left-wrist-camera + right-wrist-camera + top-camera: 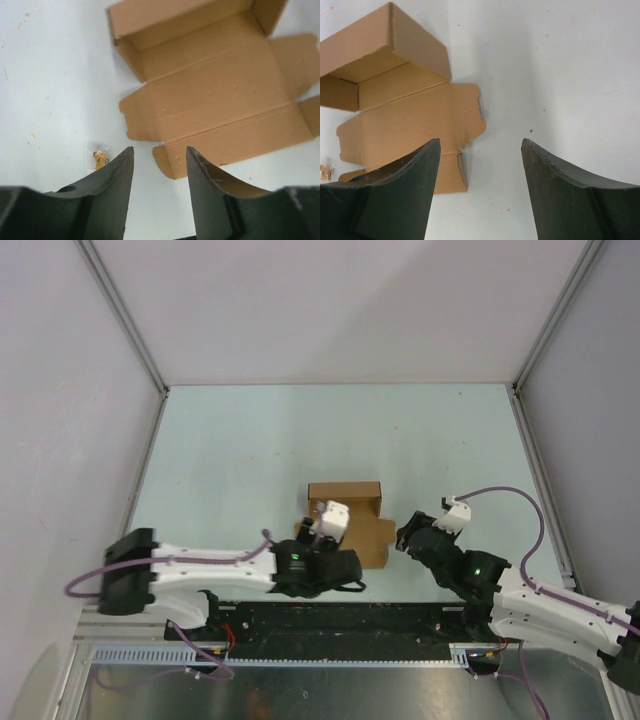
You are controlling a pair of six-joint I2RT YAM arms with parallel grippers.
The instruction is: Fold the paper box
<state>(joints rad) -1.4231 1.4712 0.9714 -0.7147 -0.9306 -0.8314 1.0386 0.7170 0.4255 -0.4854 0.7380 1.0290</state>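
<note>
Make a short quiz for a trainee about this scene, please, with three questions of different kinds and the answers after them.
1. True or false: the left gripper and the right gripper both stand open and hold nothing.
2. Choose one. The paper box is:
A. fully closed
B. a flat sheet with nothing raised
C. partly folded, with walls raised at its far end and the near panel and flaps lying flat on the table
3. Short answer: what small thing lies on the table beside the left gripper?

Key
1. True
2. C
3. A tiny yellowish scrap
</note>
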